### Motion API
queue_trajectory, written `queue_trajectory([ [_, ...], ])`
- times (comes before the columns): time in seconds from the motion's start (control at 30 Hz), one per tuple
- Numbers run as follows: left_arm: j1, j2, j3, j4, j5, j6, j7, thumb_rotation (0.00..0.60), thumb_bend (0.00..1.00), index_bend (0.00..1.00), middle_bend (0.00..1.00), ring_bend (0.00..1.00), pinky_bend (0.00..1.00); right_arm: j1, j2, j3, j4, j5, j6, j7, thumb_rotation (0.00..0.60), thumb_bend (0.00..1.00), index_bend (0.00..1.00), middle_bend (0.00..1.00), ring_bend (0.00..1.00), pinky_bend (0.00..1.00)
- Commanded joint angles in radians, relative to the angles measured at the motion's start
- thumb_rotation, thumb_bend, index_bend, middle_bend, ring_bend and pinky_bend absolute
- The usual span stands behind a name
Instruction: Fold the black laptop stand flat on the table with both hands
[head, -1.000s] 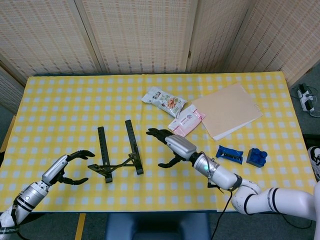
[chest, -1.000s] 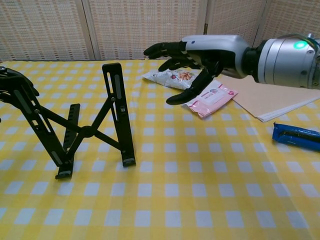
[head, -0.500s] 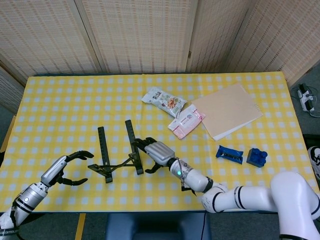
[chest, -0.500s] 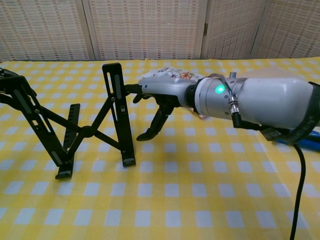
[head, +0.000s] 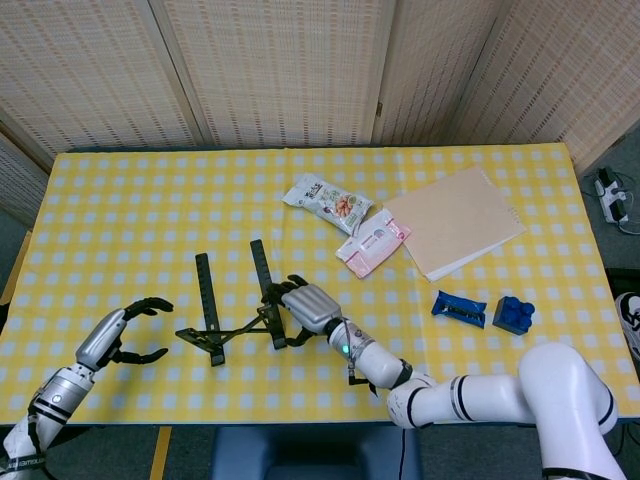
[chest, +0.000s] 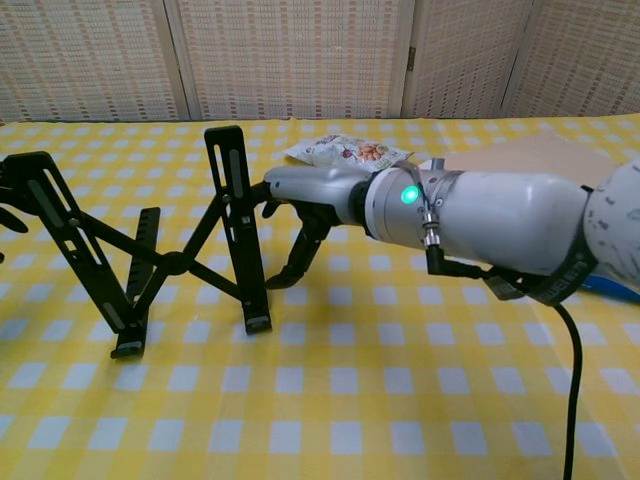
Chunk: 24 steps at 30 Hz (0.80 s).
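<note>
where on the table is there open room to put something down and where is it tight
Bare cloth fills the far left, beyond the laptop stand and left of the snack bag. The near edge between the left hand and right hand is also bare. Crowded: the right half, with pink packet, paper pad, blue wrapper and blue block.

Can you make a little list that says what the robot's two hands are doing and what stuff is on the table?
stand: black laptop stand still propped open on the yellow checked table
right hand: right hand against the stand's right bar, fingers curled beside it; a firm grip cannot be told
left hand: left hand open, apart from the stand
other things: snack bag, pink packet, tan folder, blue items
</note>
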Motion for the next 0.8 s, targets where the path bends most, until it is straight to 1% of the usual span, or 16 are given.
queue_trajectory([
  [0.03, -0.003, -0.013, -0.008, 0.003, -0.014, -0.028, 0.031, 0.600, 0.25, 0.34, 0.31, 0.26, 0.30, 0.004, 0.002, 0.000, -0.014, 0.018, 0.002, -0.017, 0.600, 0.26, 0.24, 0.16, 0.14, 0.00],
  [0.17, -0.012, -0.029, -0.013, 0.003, -0.022, -0.065, 0.046, 0.600, 0.25, 0.34, 0.31, 0.26, 0.30, 0.005, 0.011, 0.001, -0.034, 0.035, 0.003, -0.032, 0.600, 0.26, 0.24, 0.16, 0.14, 0.00],
  [0.43, -0.025, -0.086, -0.024, 0.026, -0.044, -0.126, 0.114, 0.600, 0.25, 0.33, 0.31, 0.26, 0.30, 0.005, 0.028, 0.007, -0.064, 0.051, 0.013, -0.048, 0.600, 0.26, 0.24, 0.16, 0.14, 0.00],
  [0.63, -0.014, -0.111, -0.033, 0.019, -0.054, -0.122, 0.127, 0.600, 0.25, 0.38, 0.31, 0.26, 0.30, 0.001, 0.041, 0.010, -0.073, 0.056, 0.016, -0.050, 0.600, 0.26, 0.24, 0.16, 0.14, 0.00],
  [0.8, -0.001, -0.127, -0.039, 0.004, -0.059, -0.110, 0.133, 0.600, 0.25, 0.42, 0.33, 0.29, 0.32, -0.002, 0.047, 0.016, -0.075, 0.055, 0.016, -0.044, 0.600, 0.26, 0.24, 0.16, 0.14, 0.00],
])
